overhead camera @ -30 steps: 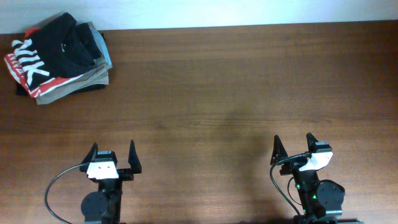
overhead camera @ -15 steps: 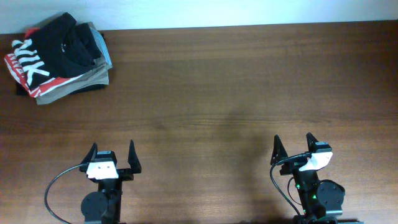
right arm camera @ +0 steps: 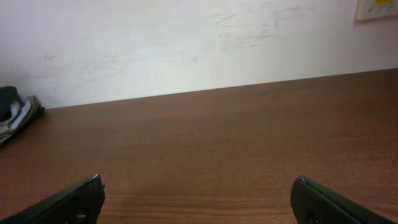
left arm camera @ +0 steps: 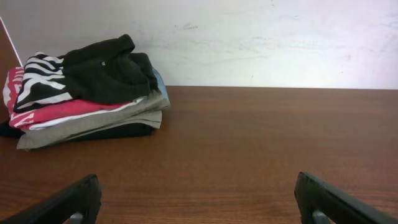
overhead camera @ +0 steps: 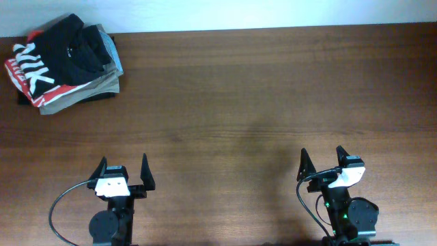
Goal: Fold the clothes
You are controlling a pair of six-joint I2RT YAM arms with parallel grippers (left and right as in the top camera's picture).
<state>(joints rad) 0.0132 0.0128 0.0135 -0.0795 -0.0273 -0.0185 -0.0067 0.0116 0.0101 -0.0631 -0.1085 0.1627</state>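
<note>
The dark T-shirt (overhead camera: 65,44) with white block letters lies folded on top of a pile at the table's far left corner; it also shows in the left wrist view (left arm camera: 99,71). My left gripper (overhead camera: 123,166) is open and empty near the front edge, far from the pile; its fingertips frame bare wood in the left wrist view (left arm camera: 199,193). My right gripper (overhead camera: 322,157) is open and empty at the front right, over bare wood in the right wrist view (right arm camera: 198,193).
Under the dark shirt lie a red shirt with white lettering (overhead camera: 20,74) and a khaki garment (overhead camera: 82,92), with a bluish piece (overhead camera: 113,58) at the pile's right. A white wall (left arm camera: 261,37) stands behind the table's far edge.
</note>
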